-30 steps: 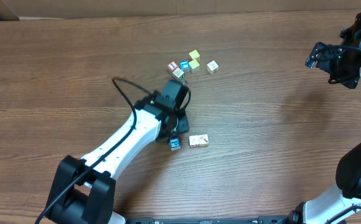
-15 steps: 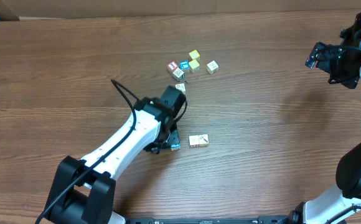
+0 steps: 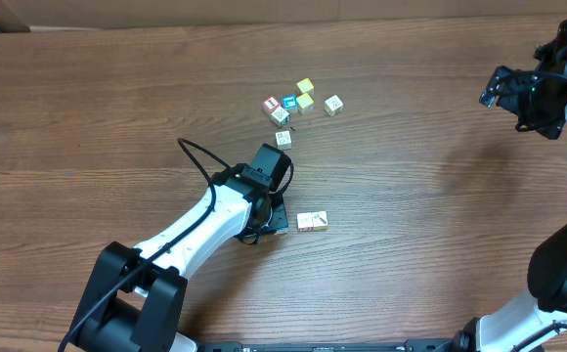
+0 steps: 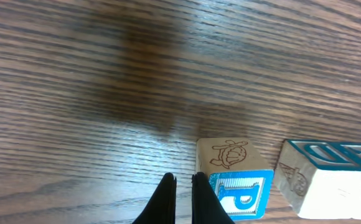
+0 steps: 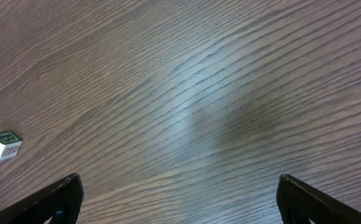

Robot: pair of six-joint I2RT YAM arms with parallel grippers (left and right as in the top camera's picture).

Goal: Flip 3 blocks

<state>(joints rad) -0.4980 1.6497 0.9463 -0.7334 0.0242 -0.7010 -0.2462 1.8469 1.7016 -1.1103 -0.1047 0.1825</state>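
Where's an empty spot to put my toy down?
Bare wood lies between the block cluster and the right gripper, and left of the left arm. Crowded: the cluster, and the P block and its neighbour beside the left gripper.

The table [image 4: 106, 62] is brown wood-grain board, finely streaked, with a soft sheen where light pools mid-frame. The blue-letter block [image 4: 235, 177] at lower right is pale, matt bare wood with a thin brown line-drawn turtle; its P face is smooth blue paint. The left gripper [image 4: 183, 182] looks matt black plastic, the left arm [image 3: 200, 225] glossy white shell
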